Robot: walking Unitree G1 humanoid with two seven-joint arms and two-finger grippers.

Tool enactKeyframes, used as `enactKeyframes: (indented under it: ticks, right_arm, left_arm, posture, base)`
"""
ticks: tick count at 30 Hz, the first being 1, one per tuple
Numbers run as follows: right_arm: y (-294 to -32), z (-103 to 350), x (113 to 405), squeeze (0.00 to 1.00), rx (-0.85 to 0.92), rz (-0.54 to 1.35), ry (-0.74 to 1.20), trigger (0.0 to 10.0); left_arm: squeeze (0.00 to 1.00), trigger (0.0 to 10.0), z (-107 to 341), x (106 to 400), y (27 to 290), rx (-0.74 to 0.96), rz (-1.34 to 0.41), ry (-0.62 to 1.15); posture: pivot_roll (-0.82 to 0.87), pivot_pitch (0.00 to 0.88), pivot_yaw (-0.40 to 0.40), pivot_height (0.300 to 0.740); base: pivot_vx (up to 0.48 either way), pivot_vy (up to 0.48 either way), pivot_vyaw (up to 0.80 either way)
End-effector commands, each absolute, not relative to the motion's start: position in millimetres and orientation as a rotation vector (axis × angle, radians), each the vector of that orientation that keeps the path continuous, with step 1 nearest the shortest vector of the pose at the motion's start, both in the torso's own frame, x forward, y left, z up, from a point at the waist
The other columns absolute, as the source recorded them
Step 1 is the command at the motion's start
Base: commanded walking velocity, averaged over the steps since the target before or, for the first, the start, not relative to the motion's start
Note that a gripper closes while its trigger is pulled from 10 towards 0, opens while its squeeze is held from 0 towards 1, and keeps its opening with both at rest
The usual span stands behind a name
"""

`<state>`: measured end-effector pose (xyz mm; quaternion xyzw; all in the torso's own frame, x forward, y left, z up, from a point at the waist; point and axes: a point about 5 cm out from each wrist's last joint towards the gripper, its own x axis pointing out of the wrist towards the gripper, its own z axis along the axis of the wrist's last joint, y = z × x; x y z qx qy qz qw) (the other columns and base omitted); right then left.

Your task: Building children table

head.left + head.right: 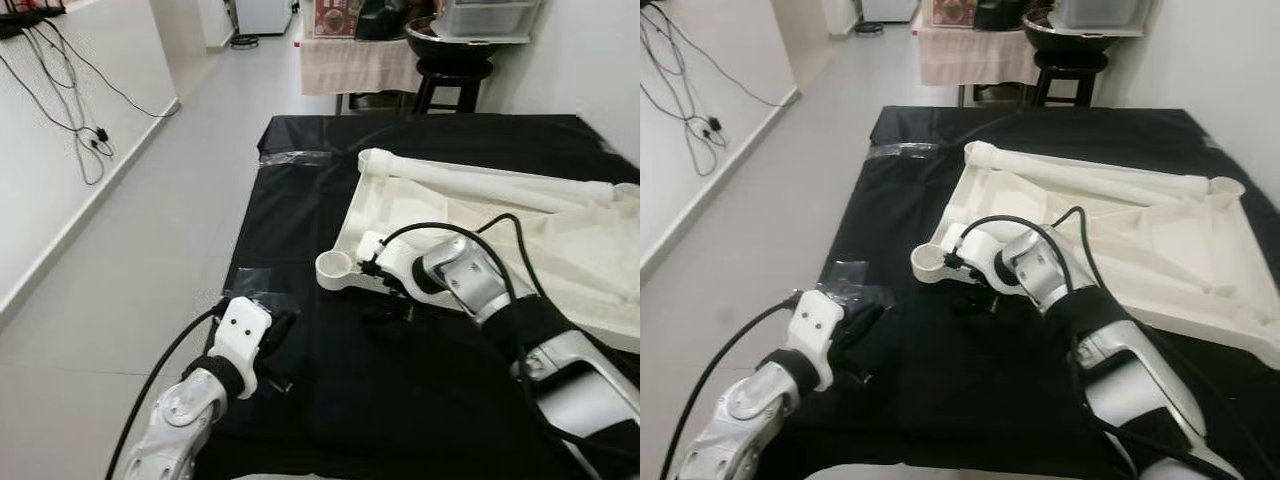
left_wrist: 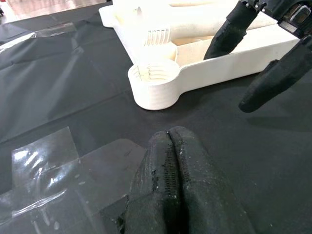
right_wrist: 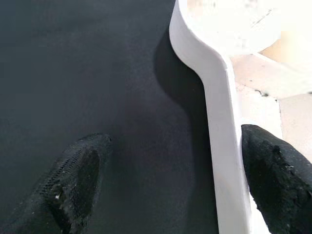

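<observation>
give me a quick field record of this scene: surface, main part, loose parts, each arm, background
surface: black sheet spread over a work table, clear tape stuck on it
main part: white tabletop lying upside down, threaded corner socket facing up
loose parts: white table leg lying inside the tabletop along its far edge
right gripper: jaws open, straddling the tabletop's rim beside the corner socket
left gripper: jaws shut, over the sheet short of the socket
background: black stool, cables on the wall

A black plastic sheet (image 1: 300,200) spread over a work table (image 1: 160,250) carries the upturned cream plastic tabletop (image 1: 1120,240) and clear tape patches (image 2: 58,165).
</observation>
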<state>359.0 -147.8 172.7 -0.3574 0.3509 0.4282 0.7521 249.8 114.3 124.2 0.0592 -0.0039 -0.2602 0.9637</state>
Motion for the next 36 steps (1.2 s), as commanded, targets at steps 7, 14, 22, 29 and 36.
enactKeyframes:
  ticks: [7, 14, 22, 29, 36]
  right_arm:
    - [-158, 159, 336, 0.00, -0.833, 1.184, 0.862, 10.0]
    - [-176, 158, 318, 0.00, -0.906, 1.274, 0.933, 10.0]
    - [-168, 161, 286, 0.00, -0.895, 1.494, 0.887, 10.0]
    - [-172, 165, 291, 0.00, -0.839, 1.427, 0.826, 10.0]
    - [-172, 192, 301, 0.00, -0.646, 1.354, 0.616, 10.0]
  left_arm:
    - [0.00, 10.0, 124, 248, 115, 0.119, -0.521, 0.000]
    - [0.00, 10.0, 124, 249, 115, 0.115, -0.514, 0.001]
    - [0.00, 10.0, 124, 250, 117, 0.118, -0.518, 0.005]
    - [0.00, 10.0, 126, 251, 117, 0.125, -0.530, 0.007]
    - [0.00, 10.0, 131, 250, 118, 0.123, -0.550, -0.007]
  posture:
    - [0.02, 0.079, -0.012, 0.740]
    - [0.01, 0.082, -0.012, 0.740]
    - [0.01, 0.087, 0.002, 0.740]
    - [0.01, 0.086, 0.010, 0.740]
    - [0.02, 0.083, 0.014, 0.740]
  base:
    - [0.000, 0.000, 0.00]
    - [0.000, 0.000, 0.00]
    - [0.000, 0.000, 0.00]
    - [0.000, 0.000, 0.00]
    - [0.000, 0.000, 0.00]
